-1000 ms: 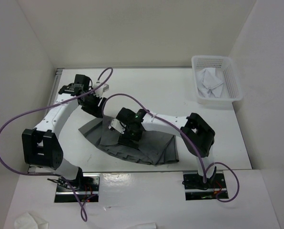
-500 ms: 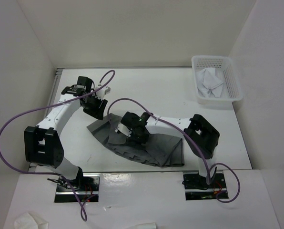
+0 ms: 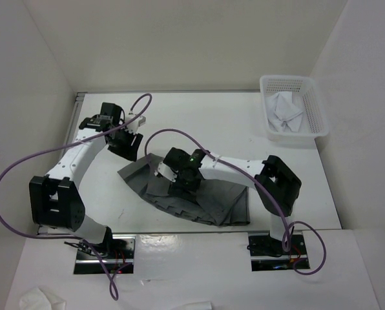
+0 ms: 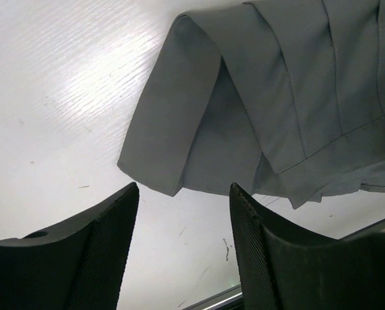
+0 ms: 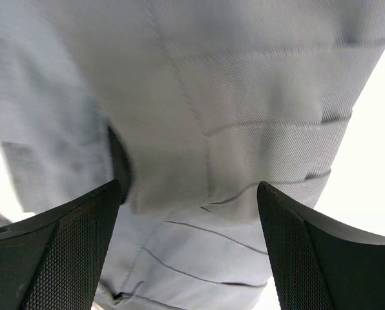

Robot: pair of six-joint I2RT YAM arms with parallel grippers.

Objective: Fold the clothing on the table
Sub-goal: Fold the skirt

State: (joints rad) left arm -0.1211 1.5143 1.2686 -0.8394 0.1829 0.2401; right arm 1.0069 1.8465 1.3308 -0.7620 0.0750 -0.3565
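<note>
Jaws of my left gripper (image 4: 183, 190) stand spread and empty just beside a folded corner of the dark grey pleated fabric skirt (image 3: 212, 197); my right gripper (image 5: 187, 187), likewise spread, hovers over its middle. Lying on the white flat tabletop (image 3: 212, 123), it looks limp and light; I'd pinch that corner.

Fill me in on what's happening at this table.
Two robot arms are working on a dark grey pleated skirt lying rumpled and partly doubled over on the white table. The left gripper is open and holds nothing, poised just off the skirt's turned-over left corner. The right gripper is open too, low over the middle of the skirt. A neat fold is not yet done. A white mesh basket with a white cloth sits at the far right corner.
</note>
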